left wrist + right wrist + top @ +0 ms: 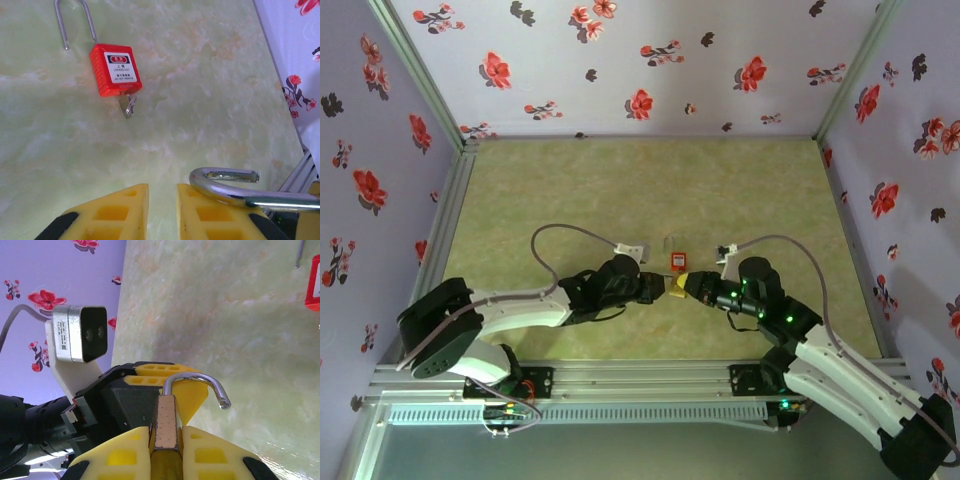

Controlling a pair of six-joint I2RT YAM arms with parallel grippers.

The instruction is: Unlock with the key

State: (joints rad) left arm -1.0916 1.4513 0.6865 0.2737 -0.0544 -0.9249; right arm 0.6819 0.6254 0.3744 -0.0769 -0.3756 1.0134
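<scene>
Two hands meet over the table (570, 200). The right hand (166, 430) clamps the brass padlock (165, 415), its shackle already sprung. The left hand (162, 187) is almost closed and empty. The key (129, 106) seems lodged in a red padlock (115, 70) lying just beyond. Unlocking looks done; no further turn of a key is needed.

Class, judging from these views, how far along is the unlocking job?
Done, it seems: the brass padlock has its shackle's free end out of the body. In hand: the right end effector clamps that body; the left end effector sits beside the shackle. Remaining: perhaps only setting it down. The red padlock on the table also stands open.
</scene>
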